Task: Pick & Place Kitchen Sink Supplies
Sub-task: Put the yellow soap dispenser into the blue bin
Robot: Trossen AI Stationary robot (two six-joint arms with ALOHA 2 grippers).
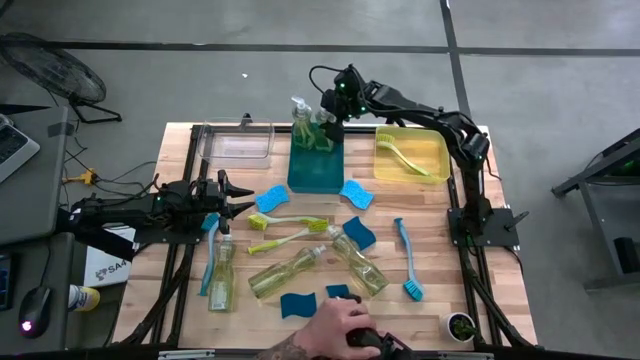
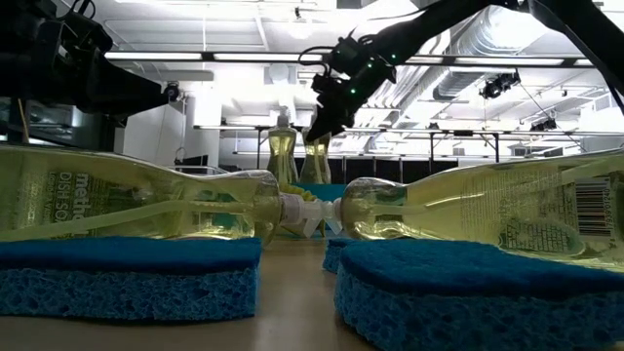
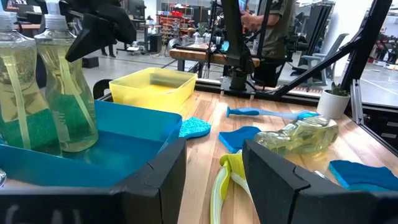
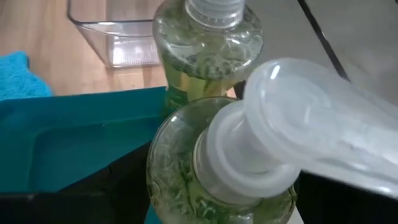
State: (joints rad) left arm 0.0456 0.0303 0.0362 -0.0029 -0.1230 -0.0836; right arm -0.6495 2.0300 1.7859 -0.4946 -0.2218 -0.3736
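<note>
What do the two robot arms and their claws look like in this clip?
Both arms are black, jointed and slim. The right arm shows small green indicator lights near its claw. The left claw has two matte-black fingers with tapered tips. Black cables trail off the table behind the left arm.

Person's hand [image 1: 335, 322] at table's six-o'clock edge, cut off by frame; dark object beneath it unidentifiable. Right gripper [image 1: 327, 128] fingertip visible in front of a soap bottle [image 1: 312, 130].

Bench [image 1: 420, 215]: pale wood planks, matt, with visible grain. Soap bottles [image 2: 146, 200]: clear glossy plastic with white plastic pumps; sponges [image 2: 468, 288]: blue, coarse and porous, matt. Teal bin [image 3: 118, 155], yellow bin [image 3: 152, 87] and clear bin [image 1: 237, 141]: smooth plastic; dish brushes [image 1: 408, 262]: smooth plastic handles.
</note>
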